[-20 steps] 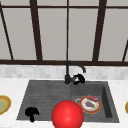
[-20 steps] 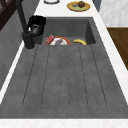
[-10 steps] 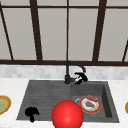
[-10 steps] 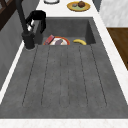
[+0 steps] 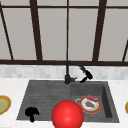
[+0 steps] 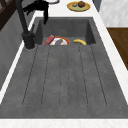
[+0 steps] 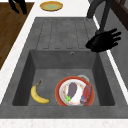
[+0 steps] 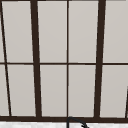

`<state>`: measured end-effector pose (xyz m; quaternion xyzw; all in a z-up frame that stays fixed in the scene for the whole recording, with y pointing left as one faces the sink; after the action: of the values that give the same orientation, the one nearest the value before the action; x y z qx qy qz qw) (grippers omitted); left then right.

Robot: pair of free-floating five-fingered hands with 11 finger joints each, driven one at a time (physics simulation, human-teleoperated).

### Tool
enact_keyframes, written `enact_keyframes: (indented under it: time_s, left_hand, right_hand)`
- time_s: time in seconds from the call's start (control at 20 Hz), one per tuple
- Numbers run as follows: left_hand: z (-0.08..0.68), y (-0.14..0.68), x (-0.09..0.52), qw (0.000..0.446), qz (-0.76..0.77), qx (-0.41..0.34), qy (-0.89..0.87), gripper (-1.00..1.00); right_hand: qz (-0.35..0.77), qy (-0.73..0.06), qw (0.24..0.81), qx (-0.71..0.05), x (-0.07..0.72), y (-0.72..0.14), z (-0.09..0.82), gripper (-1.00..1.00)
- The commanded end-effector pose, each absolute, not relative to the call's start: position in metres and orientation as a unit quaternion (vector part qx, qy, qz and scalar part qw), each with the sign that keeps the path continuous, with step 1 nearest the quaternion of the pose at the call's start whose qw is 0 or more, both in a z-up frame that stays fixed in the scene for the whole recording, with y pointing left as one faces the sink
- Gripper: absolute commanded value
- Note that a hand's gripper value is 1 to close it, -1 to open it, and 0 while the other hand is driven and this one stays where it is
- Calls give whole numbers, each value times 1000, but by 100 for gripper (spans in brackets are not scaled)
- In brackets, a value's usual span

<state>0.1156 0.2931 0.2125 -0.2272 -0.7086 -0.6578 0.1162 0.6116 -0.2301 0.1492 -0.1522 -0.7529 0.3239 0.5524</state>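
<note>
- Over the last second we find only the right hand's place changed. The right hand point(image 5: 85, 75) has moved up and to the right, by the spout of the faucet point(image 5: 67, 74), and the left hand point(image 5: 31, 114) still hangs over the front left corner of the draining board point(image 5: 45, 95).
- We judge the right hand to be in mid-move at the faucet rather than pausing.
- The faucet stands at the sink's back rim, between the draining board and the basin point(image 7: 41, 72).
- The right side view gives us the right hand point(image 7: 103, 42) plainly. Its fingers are stretched out and spread and it holds nothing. We cannot tell whether it touches the faucet.
- That view also gives us a banana point(image 7: 38, 94) lying in the basin beside the plate point(image 7: 74, 92).
- The front view adds a red ball point(image 5: 67, 115) at the sink's front edge.
- The left side view adds a dish of food point(image 6: 78, 5) on the counter point(image 6: 110, 50) beyond the basin.
</note>
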Motion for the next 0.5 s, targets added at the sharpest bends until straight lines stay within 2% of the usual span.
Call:
enact_keyframes:
  time_s: [0.0, 0.25, 0.35, 0.45]
  left_hand:
    - [213, 293, 116, 116, -658, -227, -709, 0]
    - [213, 293, 116, 116, -658, -227, -709, 0]
    - [213, 293, 116, 116, -658, -227, -709, 0]
    - [213, 293, 116, 116, -658, -227, -709, 0]
  right_hand:
    - [370, -731, 542, -186, 599, -241, 149, -100]
    - [360, -744, 522, -209, 578, -237, 152, -100]
    - [339, -746, 545, -178, 587, -242, 152, -100]
    - [341, -747, 542, -180, 585, -240, 152, -100]
